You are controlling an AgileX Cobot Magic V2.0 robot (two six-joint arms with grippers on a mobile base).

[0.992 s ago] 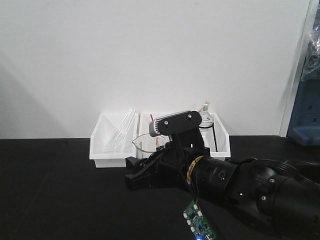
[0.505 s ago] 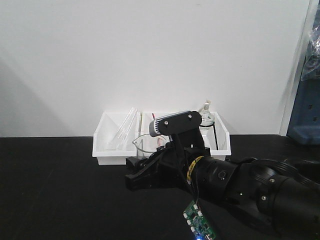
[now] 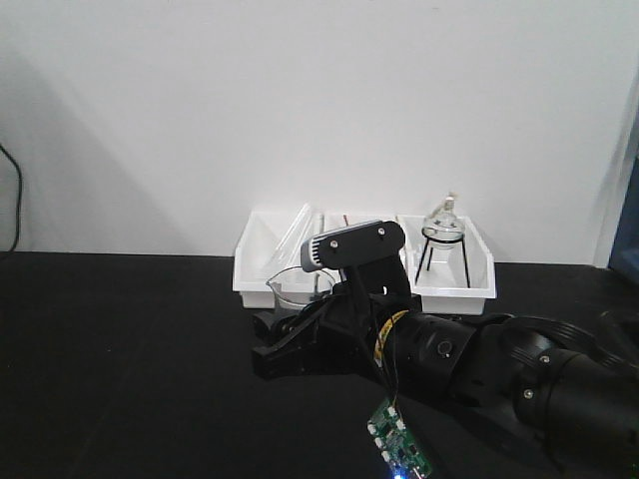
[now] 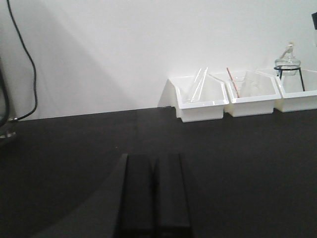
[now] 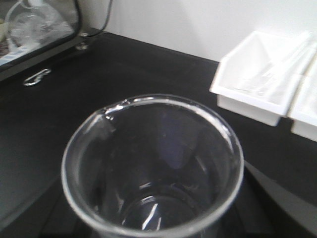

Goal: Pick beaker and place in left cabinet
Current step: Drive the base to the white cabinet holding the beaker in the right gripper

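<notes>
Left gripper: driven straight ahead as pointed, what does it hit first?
Probably the white wall. The left gripper points across the black table, with the white bins off to the right of that line. Depth is hard to judge.

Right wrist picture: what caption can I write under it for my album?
Peeking into the empty clear beaker, with the black table and white trays behind it.

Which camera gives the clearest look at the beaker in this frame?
The right wrist view: the beaker fills the frame, with rim, spout and empty inside plain. The front view shows only its upper part, small. The left wrist view does not show it.
</notes>
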